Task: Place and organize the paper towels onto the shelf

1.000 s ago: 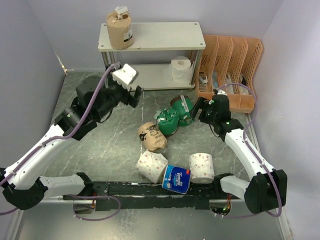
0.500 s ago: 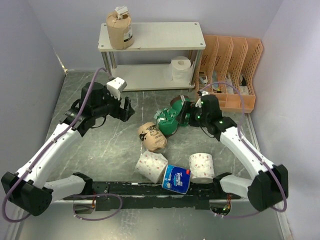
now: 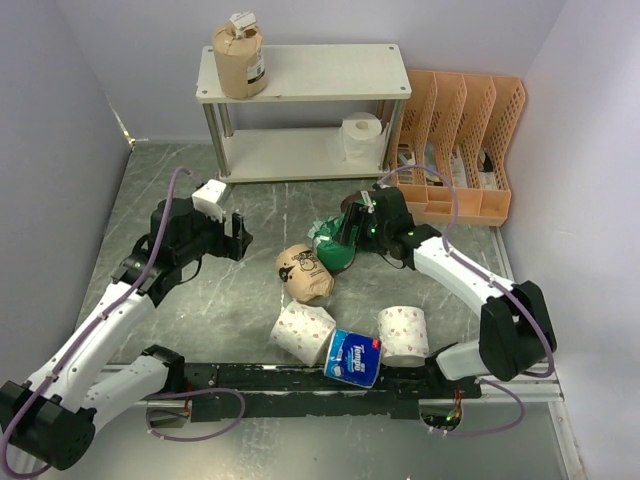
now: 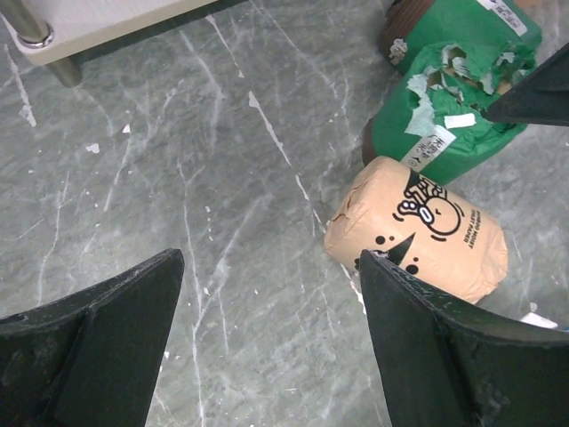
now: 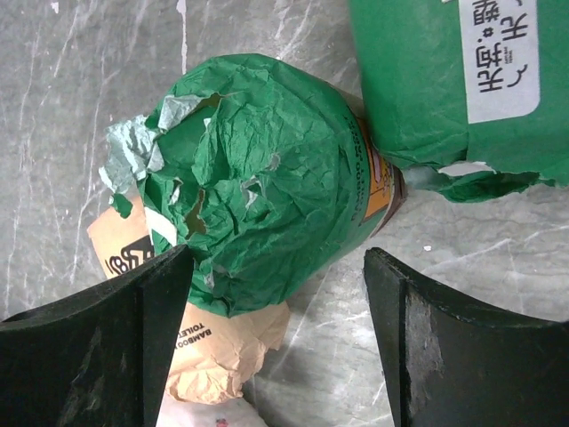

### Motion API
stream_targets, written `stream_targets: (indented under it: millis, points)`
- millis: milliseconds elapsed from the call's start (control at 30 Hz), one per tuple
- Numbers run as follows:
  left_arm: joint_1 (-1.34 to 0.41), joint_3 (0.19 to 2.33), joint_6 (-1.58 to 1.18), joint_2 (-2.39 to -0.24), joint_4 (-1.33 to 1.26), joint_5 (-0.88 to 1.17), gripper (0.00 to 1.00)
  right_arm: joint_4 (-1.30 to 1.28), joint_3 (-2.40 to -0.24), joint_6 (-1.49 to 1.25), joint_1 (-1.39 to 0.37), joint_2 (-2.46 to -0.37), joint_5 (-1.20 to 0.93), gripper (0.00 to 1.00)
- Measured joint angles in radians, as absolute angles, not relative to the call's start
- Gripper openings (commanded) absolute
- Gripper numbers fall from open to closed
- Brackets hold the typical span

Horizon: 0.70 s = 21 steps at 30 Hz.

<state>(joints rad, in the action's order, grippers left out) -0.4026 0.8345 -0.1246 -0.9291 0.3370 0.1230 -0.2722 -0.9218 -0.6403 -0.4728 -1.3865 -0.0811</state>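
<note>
Right claw now shifted left over torn, crumpled green roll; fingers spread, roll lying between them.

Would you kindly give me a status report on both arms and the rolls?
Both jaws open, empty. Right gripper lined up over torn green roll; left gripper near brown roll. Second green roll crowds the target.

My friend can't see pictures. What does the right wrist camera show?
A green roll with a torn, crumpled end fills the middle, between the black fingers of the open right tool. A second green roll with a white label lies top right, and a brown roll peeks out lower left, all on a grey table.
</note>
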Motion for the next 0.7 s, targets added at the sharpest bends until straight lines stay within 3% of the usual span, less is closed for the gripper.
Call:
stream_targets:
  millis: [267, 433, 700]
  points:
    - [-0.4, 0.821, -0.125, -0.957, 0.301, 0.091, 0.91, -0.251, -0.921, -0.655, -0.479, -1.403, -0.073, 0.79]
    - [-0.395, 0.821, -0.125, -0.971, 0.296, 0.091, 0.91, -0.231, -0.902, -0.662, -0.479, -1.403, -0.071, 0.72]
    - [-0.393, 0.821, -0.125, -0.98, 0.296, 0.091, 0.9, -0.154, -0.89, -0.686, -0.479, -1.463, -0.094, 0.39]
